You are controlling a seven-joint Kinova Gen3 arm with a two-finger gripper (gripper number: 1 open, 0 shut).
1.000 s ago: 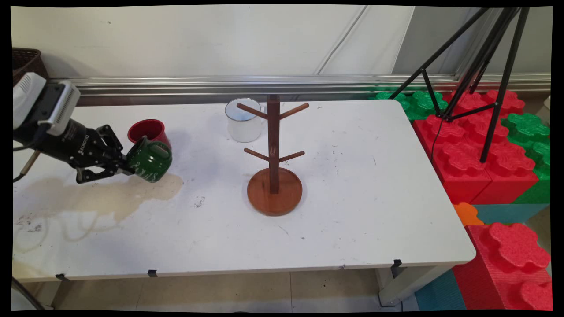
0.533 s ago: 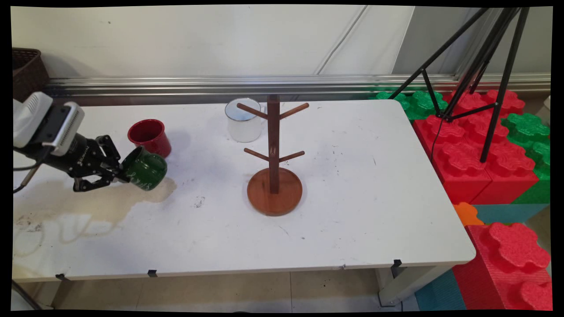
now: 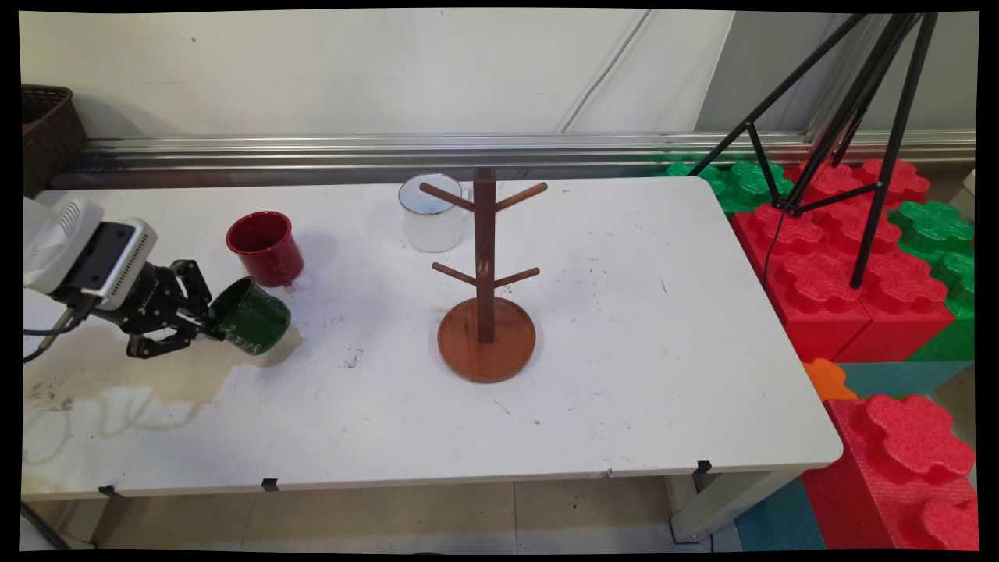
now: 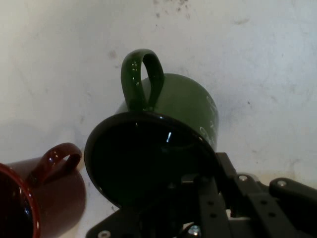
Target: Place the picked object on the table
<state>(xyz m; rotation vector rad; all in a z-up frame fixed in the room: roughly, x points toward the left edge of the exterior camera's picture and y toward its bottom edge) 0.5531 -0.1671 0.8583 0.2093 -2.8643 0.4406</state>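
Observation:
My gripper (image 3: 212,328) is shut on the rim of a green mug (image 3: 254,316), holding it tilted on its side just above the table's left part. In the hand view the green mug (image 4: 168,124) has its dark mouth toward the camera and its handle (image 4: 142,79) pointing up; one finger reaches into the mouth. A red mug (image 3: 265,248) stands upright just behind the green one and shows as the red mug (image 4: 39,193) at the hand view's lower left. A wooden mug tree (image 3: 485,273) stands mid-table, with a white mug (image 3: 428,212) behind it.
A brownish shadow (image 3: 156,367) spreads over the table under the gripper. A dark basket (image 3: 47,133) sits at the far left. A black tripod (image 3: 851,117) and red and green foam blocks (image 3: 858,257) stand right of the table.
The gripper has carried the green mug down and slightly left, away from the red mug and closer to the table surface. The mug has turned more upright.

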